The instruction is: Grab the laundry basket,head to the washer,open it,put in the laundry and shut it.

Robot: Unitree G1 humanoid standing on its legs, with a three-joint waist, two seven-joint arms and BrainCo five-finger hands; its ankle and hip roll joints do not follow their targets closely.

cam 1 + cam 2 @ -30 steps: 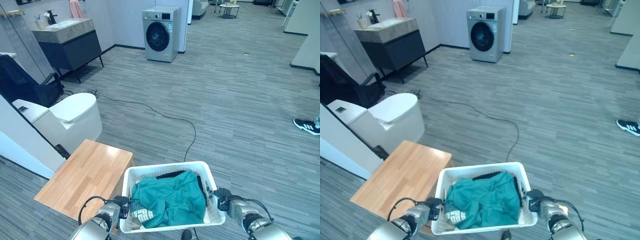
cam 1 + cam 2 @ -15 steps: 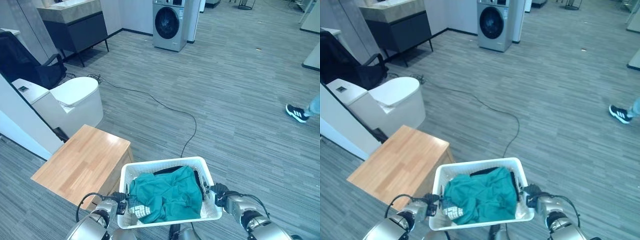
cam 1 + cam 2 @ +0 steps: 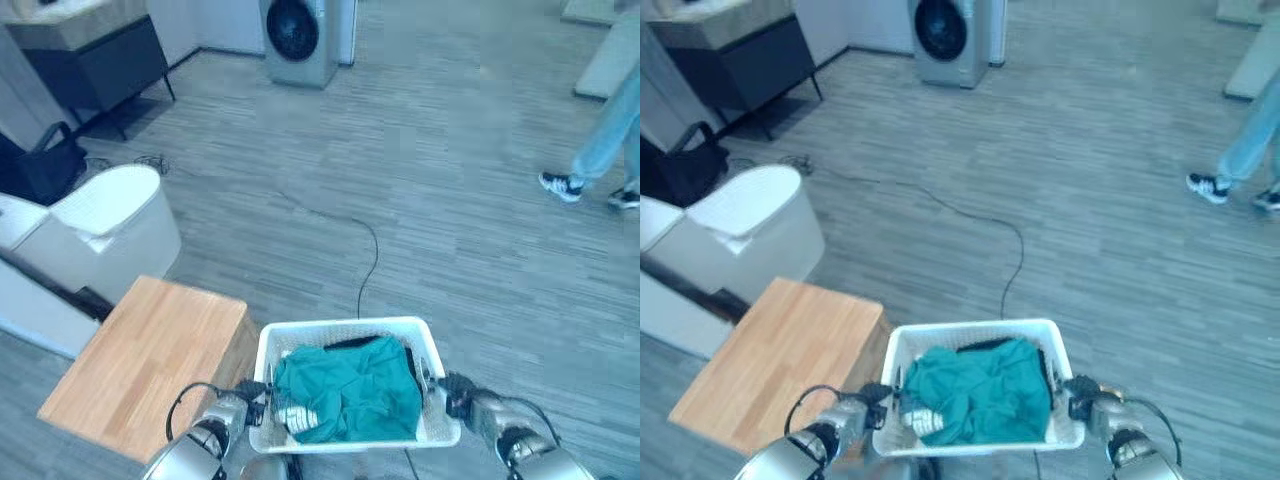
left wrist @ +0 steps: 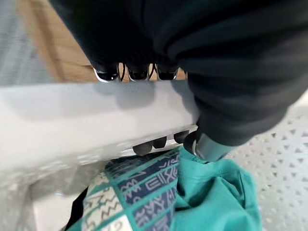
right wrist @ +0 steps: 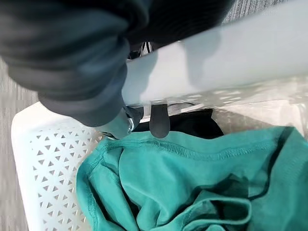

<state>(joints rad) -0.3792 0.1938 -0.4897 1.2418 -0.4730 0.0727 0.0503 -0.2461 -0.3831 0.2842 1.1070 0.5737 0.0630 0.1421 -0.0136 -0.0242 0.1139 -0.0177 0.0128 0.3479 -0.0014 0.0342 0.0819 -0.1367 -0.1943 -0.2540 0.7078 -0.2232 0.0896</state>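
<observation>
A white perforated laundry basket (image 3: 343, 331) hangs in front of me, carried between both hands. It holds a teal garment (image 3: 350, 389), a patterned cloth (image 4: 134, 192) and something black. My left hand (image 3: 243, 402) is curled round the basket's left rim (image 4: 86, 115), with fingertips (image 4: 153, 143) hooked under the rim. On the other side my right hand (image 3: 462, 398) grips the right rim (image 5: 216, 62) the same way. The grey front-loading washer (image 3: 297, 38) stands far ahead against the back wall, its round door closed.
A wooden table (image 3: 140, 365) sits just left of the basket. A white toilet (image 3: 95, 225) and a dark vanity cabinet (image 3: 85, 62) lie further left. A cable (image 3: 340, 220) runs across the grey plank floor. A person's legs and shoes (image 3: 590, 150) stand at the right.
The camera has moved forward and dipped, so the washer sits at the top edge. The person at the right has stepped further into view. Both hands keep their hold on the basket.
</observation>
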